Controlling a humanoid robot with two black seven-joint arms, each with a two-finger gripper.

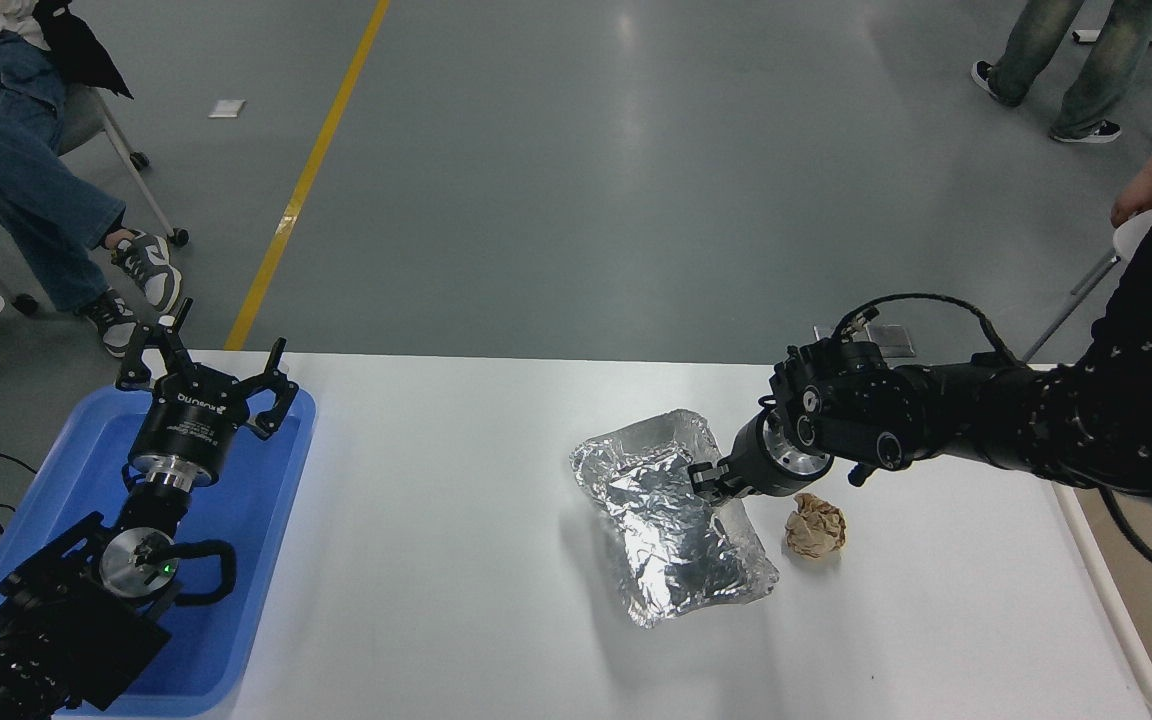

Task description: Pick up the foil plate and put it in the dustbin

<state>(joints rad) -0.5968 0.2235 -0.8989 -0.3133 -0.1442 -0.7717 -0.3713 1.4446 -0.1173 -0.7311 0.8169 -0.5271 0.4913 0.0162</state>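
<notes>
Now the right gripper is clamped on the right rim of the foil plate (tilted, far end raised) near the table's middle; the dustbin sits off its right edge.

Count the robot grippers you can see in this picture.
2: the left gripper above the blue tray, the right gripper on the foil plate.
</notes>
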